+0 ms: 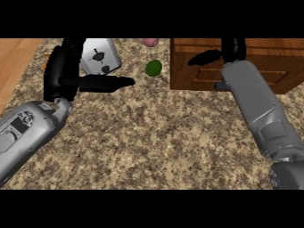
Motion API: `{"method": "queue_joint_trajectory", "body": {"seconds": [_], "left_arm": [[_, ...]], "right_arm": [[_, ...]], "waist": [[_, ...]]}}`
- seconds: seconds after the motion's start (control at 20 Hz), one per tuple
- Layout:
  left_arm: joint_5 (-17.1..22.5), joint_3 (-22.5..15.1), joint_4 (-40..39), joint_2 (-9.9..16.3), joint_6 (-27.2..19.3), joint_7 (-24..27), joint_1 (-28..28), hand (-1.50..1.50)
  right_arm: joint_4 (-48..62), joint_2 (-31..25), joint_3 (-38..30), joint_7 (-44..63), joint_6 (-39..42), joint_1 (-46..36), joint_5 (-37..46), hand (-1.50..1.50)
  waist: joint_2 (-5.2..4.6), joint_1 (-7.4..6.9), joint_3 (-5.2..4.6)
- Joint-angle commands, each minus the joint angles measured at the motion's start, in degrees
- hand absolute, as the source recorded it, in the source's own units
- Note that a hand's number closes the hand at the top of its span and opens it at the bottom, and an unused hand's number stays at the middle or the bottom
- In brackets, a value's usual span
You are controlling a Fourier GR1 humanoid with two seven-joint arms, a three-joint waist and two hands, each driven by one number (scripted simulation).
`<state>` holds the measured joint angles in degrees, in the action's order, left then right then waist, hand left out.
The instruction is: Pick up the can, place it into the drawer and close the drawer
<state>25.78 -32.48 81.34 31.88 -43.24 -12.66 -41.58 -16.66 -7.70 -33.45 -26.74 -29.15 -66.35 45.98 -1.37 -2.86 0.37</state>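
The left hand (65, 73) stands upright over the speckled stone desk (154, 133), its black fingers straight and pointing toward the far edge and its thumb (108, 83) stretched out flat to the right; nothing is held in it. Just beyond and to the right of those fingers a silver can (101, 55) lies tilted on the desk, its end face with dark markings turned toward the viewer, close beside the fingers, though whether it touches them cannot be told. To the right of the thumb tip and a little farther back sits a small green round object (154, 67), probably a lime, apart from the can and from the hand. Beyond it, at the view's top edge, a pinkish object (151, 42) is only partly visible and cannot be named. The right hand (228, 50) is at the top front of a wooden drawer cabinet (279, 62), which stands to the right of the lime; the grey forearm (259, 107) leads up to it and hides much of the drawer front. Its dark thumb (203, 57) juts out to the left across the wood, but whether its fingers are spread or closed on anything cannot be told. A wooden floor (6, 67) shows to the left of the left hand.
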Motion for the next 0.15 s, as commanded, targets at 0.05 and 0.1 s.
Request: {"method": "queue_joint_trajectory", "body": {"seconds": [0.05, 0.1], "left_arm": [[-0.8, 1.1, 2.1, 0.2, -0.4, -0.2, 2.0, -1.5], [1.0, 3.6, 3.2, 2.7, 2.2, -0.9, 2.6, -1.5]], "right_arm": [[-1.2, 1.3, -5.1, -1.1, 2.4, -3.7, -7.0, -1.5], [-1.1, 0.3, -5.3, -2.4, 3.2, -2.4, -7.3, -1.5]], "waist": [[0.62, 0.01, -0.29], [0.69, 0.13, -0.31]]}}
